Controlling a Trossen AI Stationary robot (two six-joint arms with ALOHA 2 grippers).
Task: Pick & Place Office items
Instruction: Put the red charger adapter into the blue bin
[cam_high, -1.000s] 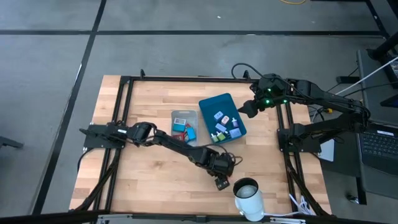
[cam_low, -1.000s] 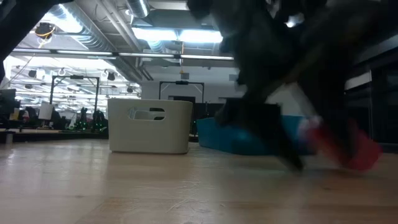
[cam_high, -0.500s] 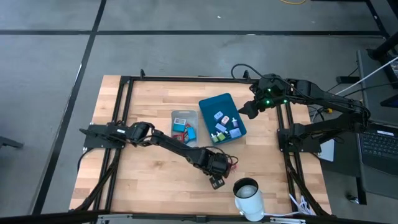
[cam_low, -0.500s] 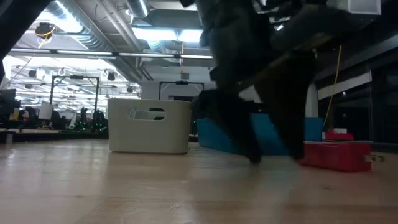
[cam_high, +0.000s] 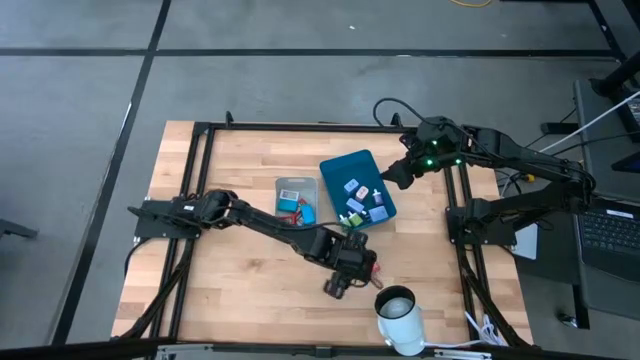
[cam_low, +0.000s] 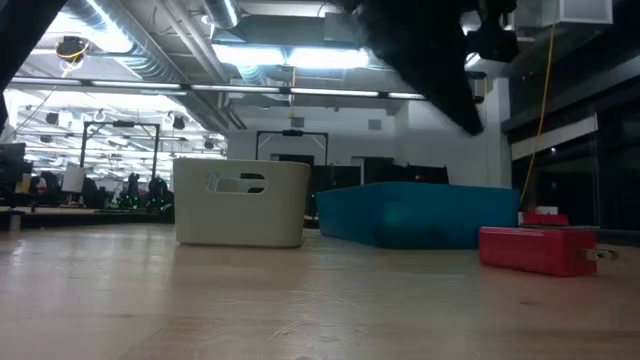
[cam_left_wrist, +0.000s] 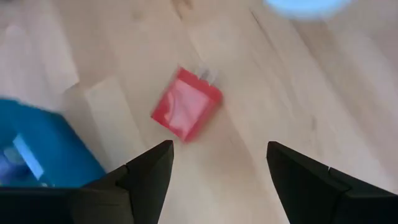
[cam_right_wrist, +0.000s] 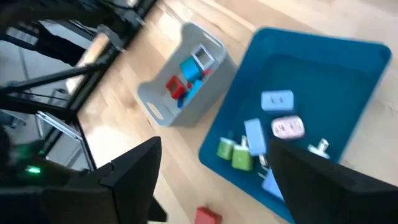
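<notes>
A small red piece (cam_left_wrist: 186, 112) with metal prongs lies flat on the wooden table, also visible in the low view (cam_low: 535, 250). My left gripper (cam_left_wrist: 217, 149) hangs open above it and touches nothing; the high view shows it near the table's front middle (cam_high: 337, 287). My right gripper (cam_right_wrist: 214, 155) is open and waits in the air over the right rim of the teal tray (cam_high: 357, 188). The tray holds several small pieces, among them light blue (cam_right_wrist: 277, 99), pink (cam_right_wrist: 287, 127) and green (cam_right_wrist: 233, 152). The grey bin (cam_high: 296, 200) holds blue and red pieces (cam_right_wrist: 186, 78).
A white cylinder (cam_high: 398, 310) stands at the table's front edge, right of my left gripper. The grey bin (cam_low: 240, 202) and teal tray (cam_low: 420, 213) sit side by side mid-table. A black frame (cam_high: 200, 130) borders the tabletop. Bare wood lies to the left and front.
My left gripper has risen off the table and rolled about its own axis, drifting slightly toward the table's back. The red piece, blurred beside the fingers a second ago, now lies still on the table, clear of them.
</notes>
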